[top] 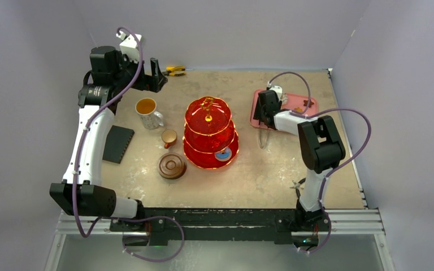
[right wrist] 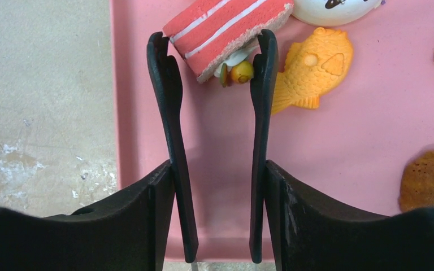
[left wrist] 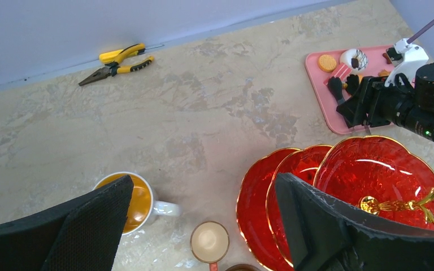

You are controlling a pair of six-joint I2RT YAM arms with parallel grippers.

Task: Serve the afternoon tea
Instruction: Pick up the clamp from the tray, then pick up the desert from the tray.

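Cake slice (right wrist: 226, 31), pink-and-white striped, lies on pink tray (right wrist: 339, 169) at far right corner of tabletop (top: 271, 175), between tips of black tongs (right wrist: 172, 141). Right end effector (right wrist: 217, 175) clamps the tongs, part closed. Slice looks light, soft, squashable: pinch its flat sides gently. Left end effector (left wrist: 203, 189) gapes empty near far left corner. Red stand (top: 210, 132) sits mid-tabletop.

Far right corner: pastries (top: 298, 109) on the tray (top: 312, 103) largely hidden by the right arm (top: 285, 120); brown pastry (right wrist: 432, 178) cut off at wrist view's edge.
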